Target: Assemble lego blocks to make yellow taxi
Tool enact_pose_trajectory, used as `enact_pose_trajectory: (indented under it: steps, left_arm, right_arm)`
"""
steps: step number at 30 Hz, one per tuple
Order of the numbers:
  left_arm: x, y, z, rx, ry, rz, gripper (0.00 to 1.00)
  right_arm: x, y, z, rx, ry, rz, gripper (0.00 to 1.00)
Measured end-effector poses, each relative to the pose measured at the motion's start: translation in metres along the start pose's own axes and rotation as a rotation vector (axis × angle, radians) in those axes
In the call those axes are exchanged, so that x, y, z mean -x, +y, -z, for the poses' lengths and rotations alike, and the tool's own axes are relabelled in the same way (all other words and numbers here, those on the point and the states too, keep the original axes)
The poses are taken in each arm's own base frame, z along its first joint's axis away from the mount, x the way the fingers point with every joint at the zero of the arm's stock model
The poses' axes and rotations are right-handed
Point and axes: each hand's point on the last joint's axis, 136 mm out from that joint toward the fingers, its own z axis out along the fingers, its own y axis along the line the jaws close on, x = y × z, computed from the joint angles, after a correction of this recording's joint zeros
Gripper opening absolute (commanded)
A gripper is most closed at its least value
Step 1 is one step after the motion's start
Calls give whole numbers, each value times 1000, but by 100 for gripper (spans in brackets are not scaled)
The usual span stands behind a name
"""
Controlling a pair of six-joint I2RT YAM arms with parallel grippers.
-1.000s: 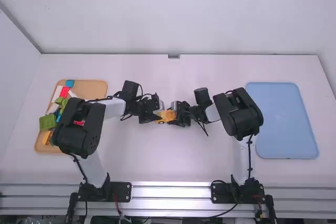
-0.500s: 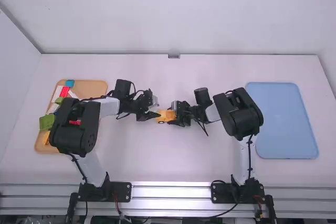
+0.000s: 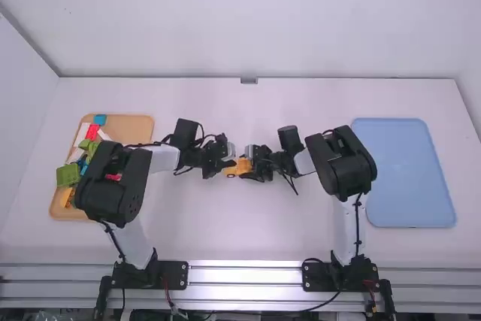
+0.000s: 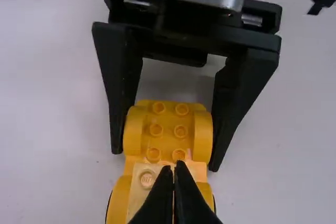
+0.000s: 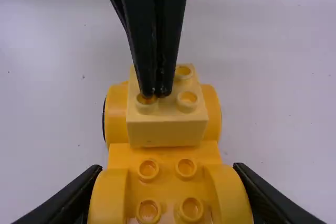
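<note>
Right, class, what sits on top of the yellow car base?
One pale yellow block sits on the car base, toward the end away from the right gripper. The shut left gripper covers part of its top; the base beneath it can be seen.

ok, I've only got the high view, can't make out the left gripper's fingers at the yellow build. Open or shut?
Observer: Shut. The left gripper has its fingertips together at the studded top of a pale yellow block; can't tell if they're pressing.
Operator: What's that block sitting on?
Observer: The yellow base, between two rounded fenders.
Operator: And how does the right one have the base?
Observer: The right gripper has one finger against each side, at the end away from the pale block.
</note>
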Motion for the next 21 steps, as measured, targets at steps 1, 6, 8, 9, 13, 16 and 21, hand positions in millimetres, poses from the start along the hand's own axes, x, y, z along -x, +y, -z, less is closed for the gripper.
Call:
enact_pose_trajectory:
  steps: [1,6,8,9,13,16,21]
  left_arm:
    - [0,0,0,3,3,8,2]
    - [-2,-2,1,19,10,21,2]
    - [-2,-2,1,24,7,17,2]
    - [-2,-3,1,25,5,15,2]
    - [-2,-5,0,23,-11,9,2]
    - [-2,-6,0,25,-21,1,2]
    - [-1,-6,0,26,-23,-2,2]
  right_arm:
    - [0,0,0,1,0,1,58]
    - [0,0,-1,1,1,3,59]
    - [0,0,-1,1,1,2,58]
    - [0,0,-1,0,2,3,58]
    - [1,1,-1,2,0,3,58]
    - [1,1,-1,3,-1,4,58]
    - [1,1,-1,3,-1,4,62]
